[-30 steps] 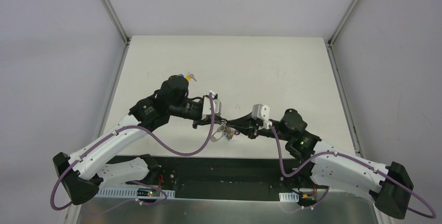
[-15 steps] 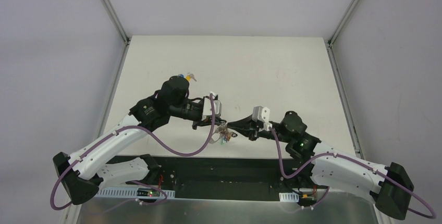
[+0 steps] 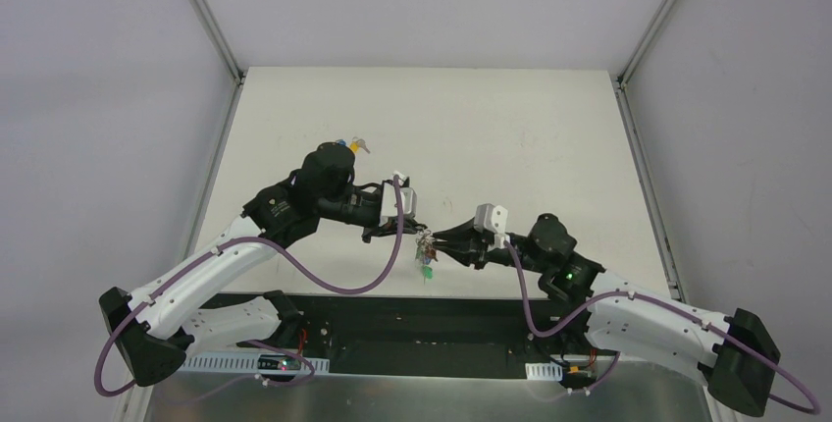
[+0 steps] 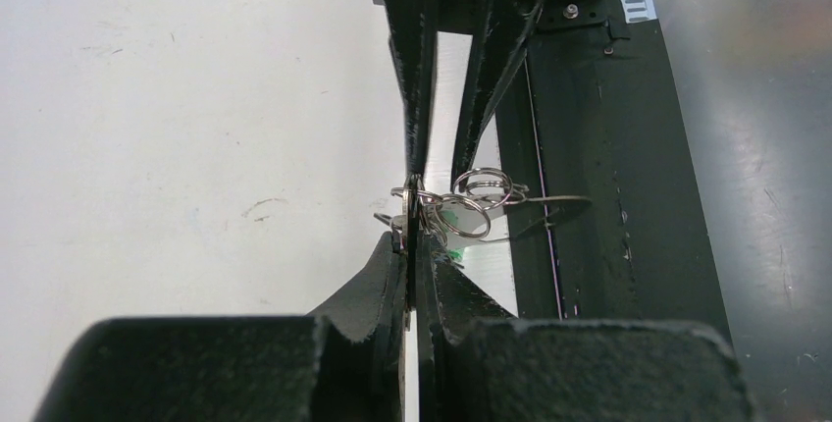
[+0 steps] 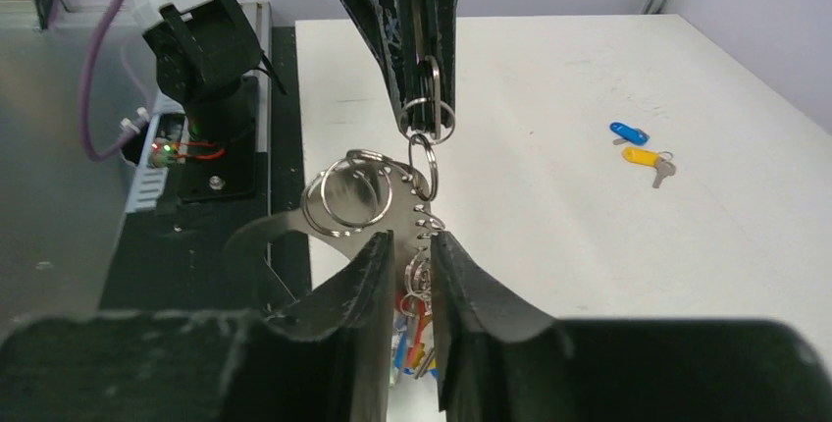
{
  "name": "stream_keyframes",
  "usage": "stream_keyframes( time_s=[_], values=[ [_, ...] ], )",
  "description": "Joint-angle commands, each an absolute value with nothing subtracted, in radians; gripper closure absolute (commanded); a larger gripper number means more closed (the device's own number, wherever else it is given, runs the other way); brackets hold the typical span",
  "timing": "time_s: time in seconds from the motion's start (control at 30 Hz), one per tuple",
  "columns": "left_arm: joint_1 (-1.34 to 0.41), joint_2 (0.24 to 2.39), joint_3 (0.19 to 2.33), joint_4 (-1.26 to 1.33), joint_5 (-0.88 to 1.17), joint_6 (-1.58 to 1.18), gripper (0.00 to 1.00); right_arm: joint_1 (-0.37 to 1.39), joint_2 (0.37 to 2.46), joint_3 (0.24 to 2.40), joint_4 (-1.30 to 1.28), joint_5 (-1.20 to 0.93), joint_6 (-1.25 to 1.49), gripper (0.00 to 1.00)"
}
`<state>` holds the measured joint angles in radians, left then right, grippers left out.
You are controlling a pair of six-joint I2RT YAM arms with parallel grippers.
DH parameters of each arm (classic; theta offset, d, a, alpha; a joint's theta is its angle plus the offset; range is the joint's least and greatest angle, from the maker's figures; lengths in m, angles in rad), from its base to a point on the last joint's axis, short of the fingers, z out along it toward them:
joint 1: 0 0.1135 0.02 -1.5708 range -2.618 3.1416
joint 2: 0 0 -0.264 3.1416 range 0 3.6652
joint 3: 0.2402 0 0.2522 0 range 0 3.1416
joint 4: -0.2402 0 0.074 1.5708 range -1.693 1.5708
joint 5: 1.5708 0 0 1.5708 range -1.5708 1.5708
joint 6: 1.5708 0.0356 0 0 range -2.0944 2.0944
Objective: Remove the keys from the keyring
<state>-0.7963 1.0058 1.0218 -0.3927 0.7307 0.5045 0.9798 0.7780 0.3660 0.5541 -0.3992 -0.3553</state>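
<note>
The keyring (image 3: 426,246) hangs in the air between both grippers near the table's front edge. My left gripper (image 3: 416,232) is shut on one of its small silver rings (image 5: 428,100); the wrist view shows the pads (image 4: 392,265) pinching it edge-on, gripper (image 4: 413,245). My right gripper (image 3: 439,241) is slightly open around the keyring's flat metal piece with looped rings (image 5: 351,193), gripper (image 5: 404,250). Coloured-head keys (image 5: 416,339) dangle below between its fingers. A green-headed key (image 3: 428,273) hangs lowest.
A blue-headed key (image 5: 627,132) and a yellow-headed key (image 5: 645,157) lie loose on the white table, behind the left arm in the top view (image 3: 353,145). A black base strip (image 3: 422,316) runs along the near table edge under the grippers.
My right gripper has moved down a little. The key bunch has swung and now hangs straighter, with the green key pointing down.
</note>
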Motion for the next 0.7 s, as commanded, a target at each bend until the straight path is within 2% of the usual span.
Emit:
stream_keyframes(
  time_s=[0.0,0.67],
  values=[
    [-0.786,0.987,1.040,-0.328,0.781,0.505,1.00,0.984,0.735,0.381,0.590,-0.385,-0.351,0.70],
    [-0.784,0.987,1.040,-0.328,0.796,0.506,1.00,0.984,0.794,0.497,0.545,-0.417,-0.421,0.69]
  ],
)
